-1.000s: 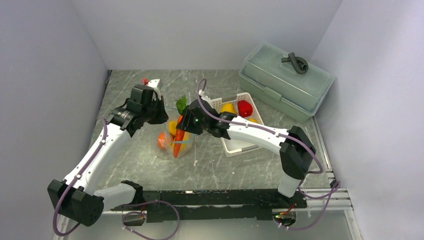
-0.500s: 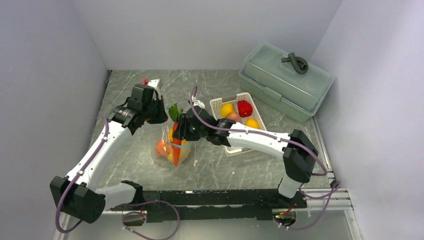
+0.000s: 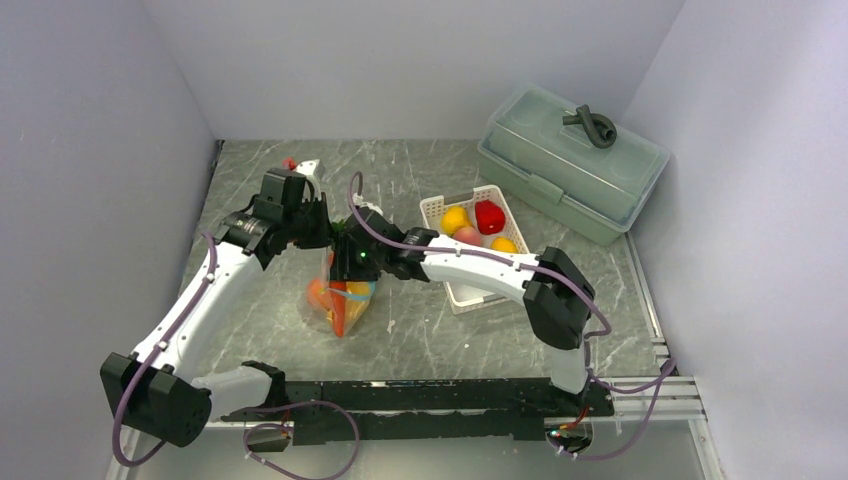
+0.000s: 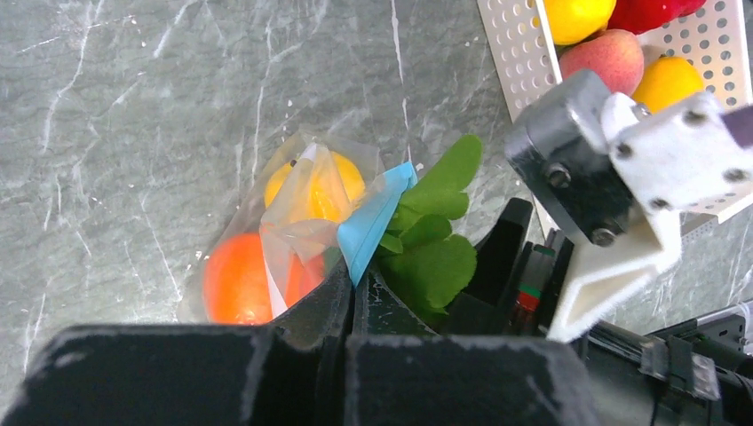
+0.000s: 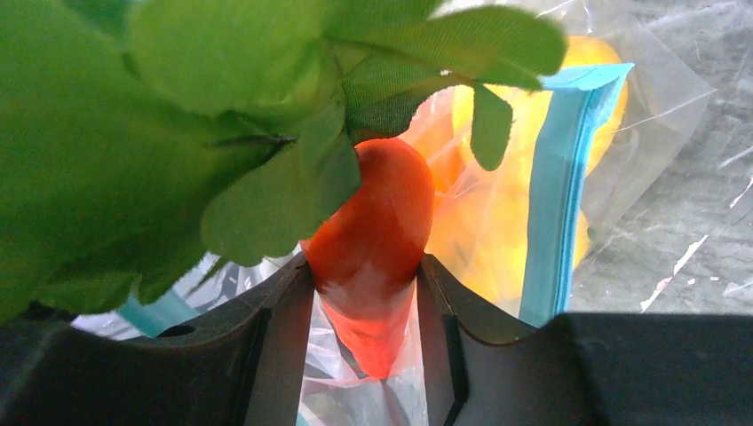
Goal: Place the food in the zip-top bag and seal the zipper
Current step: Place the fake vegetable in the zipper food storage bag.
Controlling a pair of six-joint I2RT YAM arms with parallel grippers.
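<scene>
Jaws of your right gripper [image 5: 362,302] pinch the carrot [image 5: 373,222], long axis upright, tip down into the bag [image 4: 289,209] directly below; your left gripper [image 4: 352,288], pressed together on the zipper [image 4: 377,217], holds the mouth up.

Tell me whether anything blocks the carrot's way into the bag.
Nothing visible does. The right tool grips the carrot, tip down at the zip-top bag's open mouth. The left tool pinches the zipper edge aside. The fruit inside lies beside the carrot's path, not across it.
</scene>
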